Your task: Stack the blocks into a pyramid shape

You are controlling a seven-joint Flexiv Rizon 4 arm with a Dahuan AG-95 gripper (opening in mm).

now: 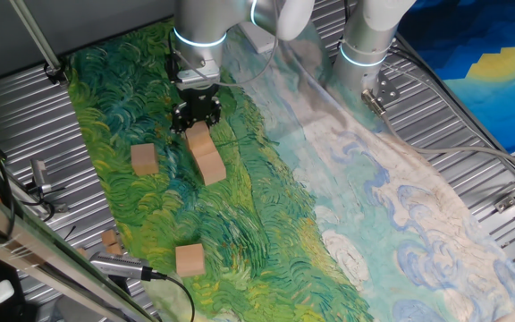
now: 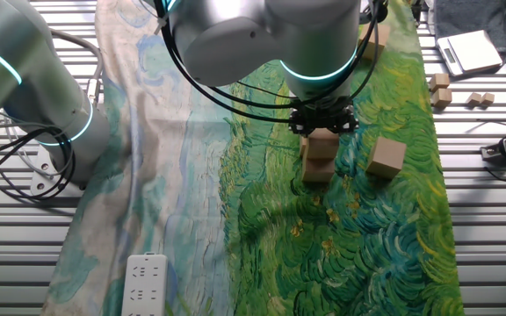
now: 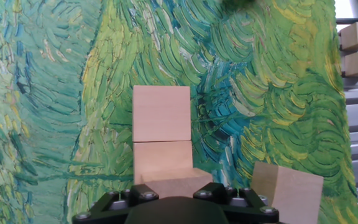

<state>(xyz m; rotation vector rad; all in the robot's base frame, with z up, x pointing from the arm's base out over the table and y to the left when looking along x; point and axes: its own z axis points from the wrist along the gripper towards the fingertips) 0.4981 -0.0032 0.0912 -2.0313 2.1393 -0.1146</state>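
Blocks of light tan unpainted wood, small plain cubes, sat on a green and blue painted cloth (image 1: pixel 266 206) spread over a ribbed metal table (image 1: pixel 472 125). In one fixed view, two blocks, with a third on top of one, formed a touching row (image 1: pixel 206 154) running from 11 o'clock to 5 o'clock near the cloth's upper middle. The black two-finger gripper (image 1: pixel 196 114) hung directly over the row's 11 o'clock end, just above or touching the nearest block; contact could not be confirmed. Its fingers were apart.

A single loose block (image 1: pixel 145 159) lay at 9 o'clock of the row, near but apart. Another loose block (image 1: pixel 189 259) lay well apart at 6 o'clock, toward the cloth's near edge.

In the hand view, the row (image 3: pixel 161 140) extended away from the gripper body toward 12 o'clock, the blocks face to face. The single loose block (image 3: pixel 287 189) stood at 4 o'clock of the row, turned slightly.

In the other fixed view, the gripper (image 2: pixel 322 121) covered the far end of the row (image 2: pixel 320 154), and the single block (image 2: pixel 385 156) lay at 3 o'clock of it. Small tan wooden pieces (image 2: pixel 440 90) rested on the bare table at 2 o'clock, off the cloth.
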